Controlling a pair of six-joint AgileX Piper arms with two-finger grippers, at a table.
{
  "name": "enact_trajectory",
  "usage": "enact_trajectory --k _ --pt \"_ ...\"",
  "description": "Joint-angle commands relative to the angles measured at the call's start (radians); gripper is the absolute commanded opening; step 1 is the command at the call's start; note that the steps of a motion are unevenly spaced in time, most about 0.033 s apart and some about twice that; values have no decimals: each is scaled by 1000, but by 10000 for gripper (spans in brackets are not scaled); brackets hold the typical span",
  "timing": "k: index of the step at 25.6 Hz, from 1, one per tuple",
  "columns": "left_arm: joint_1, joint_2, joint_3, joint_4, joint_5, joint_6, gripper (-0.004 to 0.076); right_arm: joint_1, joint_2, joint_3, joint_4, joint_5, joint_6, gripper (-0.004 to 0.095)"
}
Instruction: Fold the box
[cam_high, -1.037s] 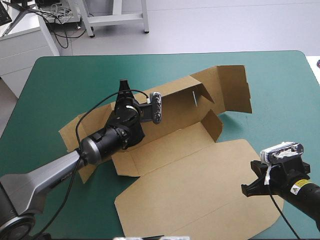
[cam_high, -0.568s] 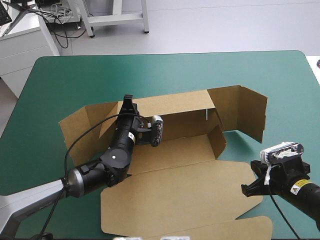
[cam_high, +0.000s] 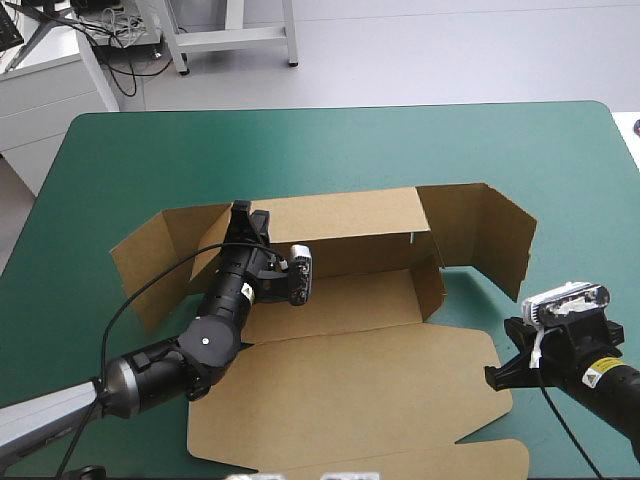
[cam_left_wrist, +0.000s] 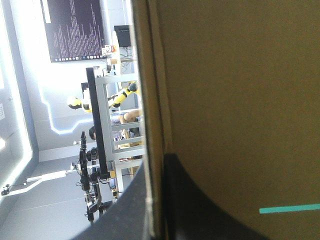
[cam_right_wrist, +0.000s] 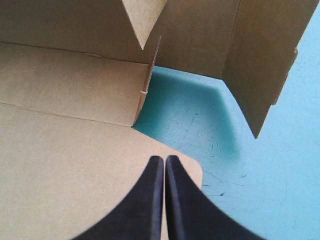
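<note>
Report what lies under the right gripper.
The box: its flat lid ends in a rounded corner beneath the shut right gripper, with teal-green cover beside it. The black fingers hide whatever sits directly below them.

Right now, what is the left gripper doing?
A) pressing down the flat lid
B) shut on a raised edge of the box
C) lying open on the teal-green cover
B: the left gripper sits on the top edge of the box's rear wall, brown board between its fingers in the wrist view.

Bright even light; soft shadow (short) beside box (cam_high: 350, 390).
</note>
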Motion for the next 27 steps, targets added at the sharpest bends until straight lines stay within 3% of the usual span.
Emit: enact_trajectory --k 1,8,13,19,23,27 --pt "-7 -38 -23 106 53 -6 -10 -6 0 -24 5 -68 -2 -5" --pt "-49 -38 -23 104 55 -38 -10 -6 3 -24 -131 -89 122 -4" --pt "-71 -38 -23 104 67 -38 -10 -6 6 -24 -132 -102 132 68" --pt "-79 -38 -23 100 92 -38 -10 -6 37 -24 -132 -133 246 395" --pt "-79 -38 -23 98 105 -38 -10 -6 98 -28 -132 -211 281 628" --pt "-79 -38 -23 96 105 -50 -10 -6 213 -96 -132 -211 312 722"
